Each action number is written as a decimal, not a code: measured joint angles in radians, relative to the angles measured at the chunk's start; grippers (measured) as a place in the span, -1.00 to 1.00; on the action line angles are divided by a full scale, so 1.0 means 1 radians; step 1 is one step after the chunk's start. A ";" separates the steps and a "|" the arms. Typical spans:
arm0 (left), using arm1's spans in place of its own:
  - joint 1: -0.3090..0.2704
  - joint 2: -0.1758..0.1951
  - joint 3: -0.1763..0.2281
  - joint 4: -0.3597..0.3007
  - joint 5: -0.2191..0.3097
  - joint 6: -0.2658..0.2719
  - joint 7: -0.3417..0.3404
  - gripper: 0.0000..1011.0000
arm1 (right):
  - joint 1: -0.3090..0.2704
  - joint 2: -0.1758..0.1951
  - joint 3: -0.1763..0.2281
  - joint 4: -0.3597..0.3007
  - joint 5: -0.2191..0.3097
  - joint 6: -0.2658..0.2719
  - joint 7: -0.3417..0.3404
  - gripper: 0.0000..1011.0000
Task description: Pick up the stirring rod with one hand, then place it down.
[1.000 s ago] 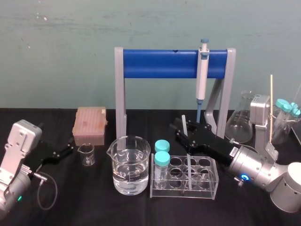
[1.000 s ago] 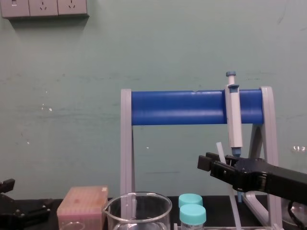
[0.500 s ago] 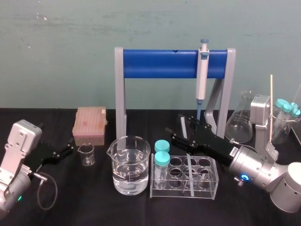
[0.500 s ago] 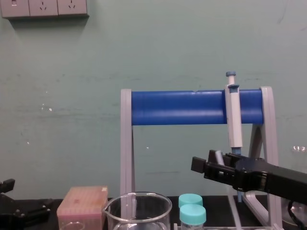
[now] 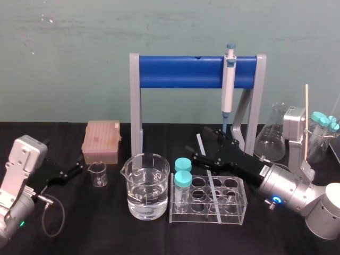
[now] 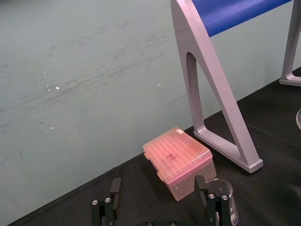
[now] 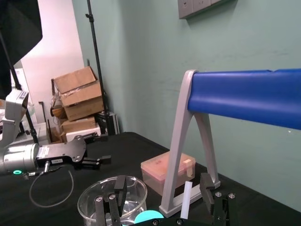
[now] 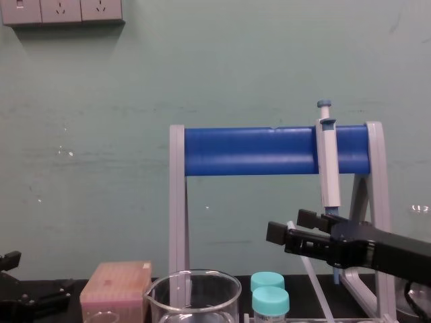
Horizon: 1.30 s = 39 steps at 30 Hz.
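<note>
The stirring rod [image 5: 200,143] is a thin whitish stick leaning with its lower end in the clear tube rack [image 5: 242,206]. Its top tilts toward the robot's left. My right gripper [image 5: 207,144] hovers around the rod's upper part, open, one finger on each side. In the right wrist view the rod [image 7: 186,198] stands between the spread fingers [image 7: 207,187], nearer one of them, and I cannot tell if it touches that finger. From the chest view the rod [image 8: 308,264] slants down below the right gripper [image 8: 288,225]. My left gripper [image 5: 71,171] rests open at the far left.
A grey stand with a blue bar [image 5: 180,72] holds a pipette [image 5: 228,85] behind the rack. A beaker of water [image 5: 147,186] and two teal-capped tubes [image 5: 183,178] stand left of the rod. A pink tip box [image 5: 102,141], small beaker [image 5: 98,173] and flask [image 5: 271,138] sit farther off.
The right gripper's fingers have spread apart and let go of the rod. The rod's top has tipped toward the left and it now leans in the rack. The left arm is unmoved.
</note>
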 joint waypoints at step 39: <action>0.000 0.000 0.000 0.000 0.000 0.000 0.000 0.98 | -0.249 0.037 0.198 -0.253 -0.226 0.204 -0.644 0.98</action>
